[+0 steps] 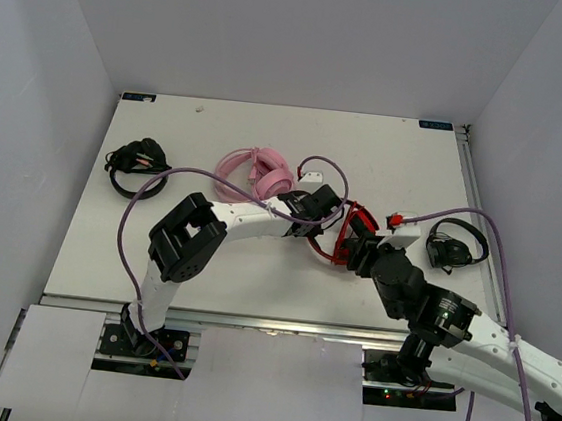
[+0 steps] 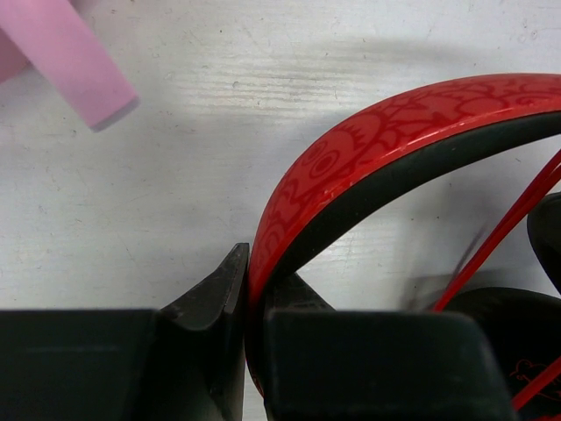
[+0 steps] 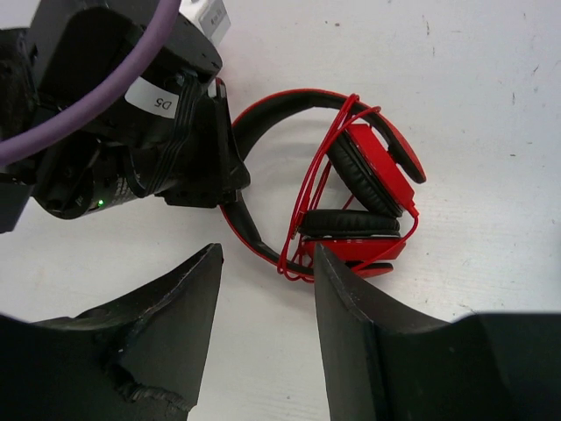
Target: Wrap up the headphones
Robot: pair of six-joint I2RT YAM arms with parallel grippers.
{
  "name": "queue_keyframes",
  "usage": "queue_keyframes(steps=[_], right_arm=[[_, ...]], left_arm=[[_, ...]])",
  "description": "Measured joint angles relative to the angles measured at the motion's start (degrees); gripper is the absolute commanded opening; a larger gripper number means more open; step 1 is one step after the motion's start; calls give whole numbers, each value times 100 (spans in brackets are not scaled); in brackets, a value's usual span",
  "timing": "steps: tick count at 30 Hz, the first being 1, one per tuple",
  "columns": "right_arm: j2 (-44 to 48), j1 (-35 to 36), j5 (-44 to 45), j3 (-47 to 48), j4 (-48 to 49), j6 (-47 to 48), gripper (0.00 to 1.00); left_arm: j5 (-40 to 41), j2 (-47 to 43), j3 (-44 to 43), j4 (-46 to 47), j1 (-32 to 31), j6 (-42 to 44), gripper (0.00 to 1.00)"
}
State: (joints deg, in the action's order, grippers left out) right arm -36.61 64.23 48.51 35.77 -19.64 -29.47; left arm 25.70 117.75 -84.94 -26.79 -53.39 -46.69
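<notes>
Here the left gripper [image 2: 250, 294] is clenched on the red band of the headphones [image 2: 377, 132], its 2 fingertips pinching the band edge-on. The ear cups run off the right edge of that wrist view. The right gripper [image 3: 266, 254] hangs released just beside the headphones, jaws apart and grasping nothing, and a loop of the thin red cable [image 3: 284, 263] shows in the gap beneath. The cable winds around the 2 folded-in ear cups. From above, the headphones lie right of the middle of the table [image 1: 269, 129], largely covered by both wrists. The pink headphones [image 1: 260, 173] sit just past the left gripper, toward the far edge. The black headphones [image 1: 455, 244] lie near the right edge, and a second black pair [image 1: 135, 167] lies near the left edge.
</notes>
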Motion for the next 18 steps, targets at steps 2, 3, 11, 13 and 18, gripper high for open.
queue_keyframes(steps=[2,3,11,13,18], right_arm=[[135,0,30,-3,7,0,52],[189,0,42,-7,7,0,52],[430,-4,89,-75,4,8,53],[484,-4,91,-112,-3,10,53],[627,-4,104,-119,4,15,53]], left_arm=[[-29,4,-26,-6,0,44,11],[-46,7,-37,-4,0,59,11],[-203,273,-263,19,0,118,19],[-247,310,-265,20,0,111,22],[-260,311,-307,29,0,123,32]])
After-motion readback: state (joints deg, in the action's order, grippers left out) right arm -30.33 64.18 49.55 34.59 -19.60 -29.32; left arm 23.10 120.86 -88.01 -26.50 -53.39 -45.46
